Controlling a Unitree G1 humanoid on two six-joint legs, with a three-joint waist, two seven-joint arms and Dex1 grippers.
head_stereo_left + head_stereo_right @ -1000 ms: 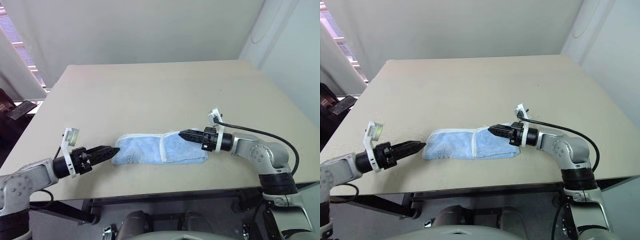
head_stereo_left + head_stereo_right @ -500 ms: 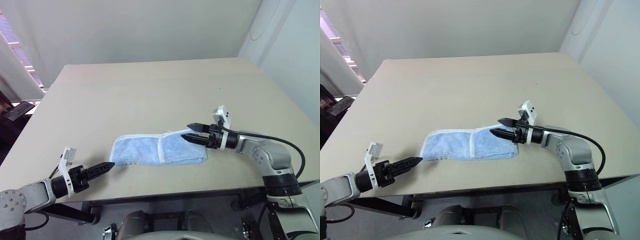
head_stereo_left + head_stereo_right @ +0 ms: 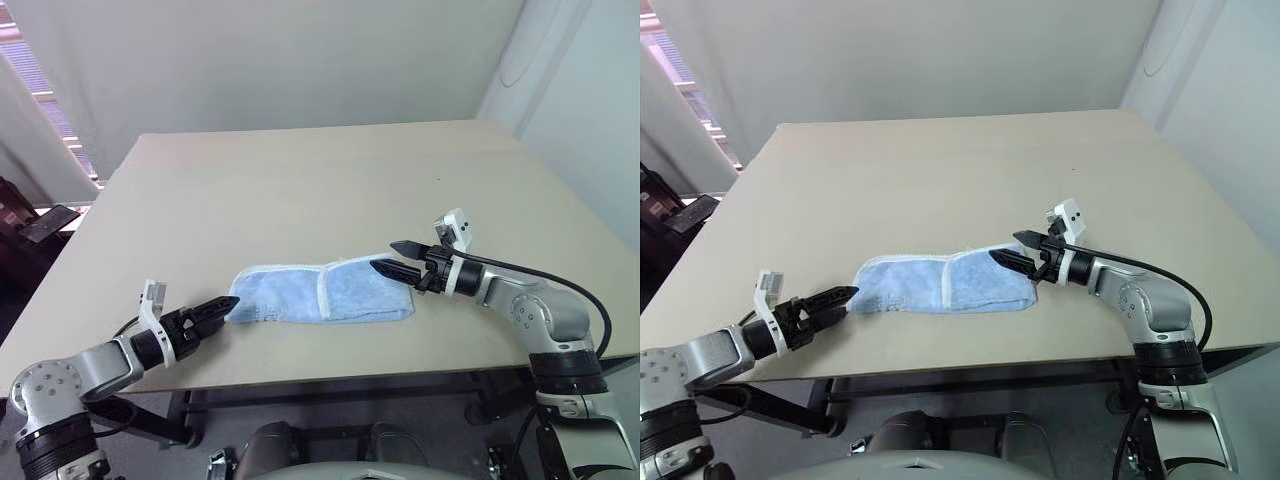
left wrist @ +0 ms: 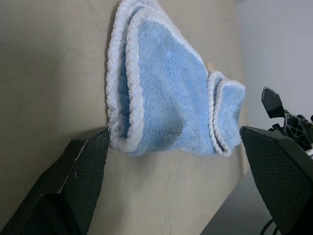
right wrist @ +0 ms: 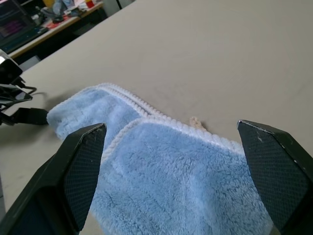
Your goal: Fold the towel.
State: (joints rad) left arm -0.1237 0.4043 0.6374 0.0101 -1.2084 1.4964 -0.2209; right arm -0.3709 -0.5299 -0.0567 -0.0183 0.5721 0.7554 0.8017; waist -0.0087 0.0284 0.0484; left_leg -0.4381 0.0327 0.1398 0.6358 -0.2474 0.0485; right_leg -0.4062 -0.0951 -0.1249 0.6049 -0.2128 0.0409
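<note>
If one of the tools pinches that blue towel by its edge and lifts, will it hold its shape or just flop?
The towel would probably flop: it is soft terry lying in loose, rounded folds on the table. The folded flap would likely fall open if lifted by one edge. It looks light and thin, so pushing it may bunch it up instead of sliding it whole.

The towel (image 3: 320, 294) is light blue terry with a white stitched edge, and a small dark mark sits near its left end. The table (image 3: 300, 190) under it is plain beige, without any pattern. Both grippers have black fingers (image 3: 215, 307) and white parts at the wrists.
</note>
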